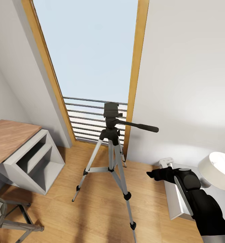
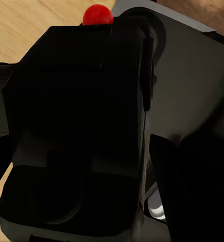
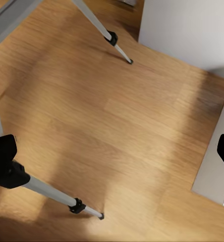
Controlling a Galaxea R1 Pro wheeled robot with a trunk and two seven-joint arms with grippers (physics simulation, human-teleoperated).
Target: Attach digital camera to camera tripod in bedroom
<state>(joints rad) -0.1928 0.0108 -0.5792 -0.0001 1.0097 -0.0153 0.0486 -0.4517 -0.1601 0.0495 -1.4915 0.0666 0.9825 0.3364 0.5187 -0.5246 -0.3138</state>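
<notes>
The camera tripod (image 1: 110,135) stands upright on the light wood floor (image 1: 92,216) in front of the tall window, its black head (image 1: 111,110) bare and its pan handle (image 1: 143,127) pointing right. The digital camera (image 2: 76,126), black with a red button (image 2: 97,14), sits very close in the left wrist view, held in my left gripper. My right gripper (image 1: 152,174) hangs open, low and to the right of the tripod. In the right wrist view its fingertips (image 3: 1,156) stand wide apart above the floor, with two tripod legs (image 3: 51,190) beneath.
A wood-framed window (image 1: 89,50) with a slatted railing is behind the tripod. A wooden desk (image 1: 7,138) with a white shelf unit (image 1: 34,162) and a chair (image 1: 7,216) stand at left. At right are a white lamp (image 1: 220,168) and a white cabinet (image 1: 176,202).
</notes>
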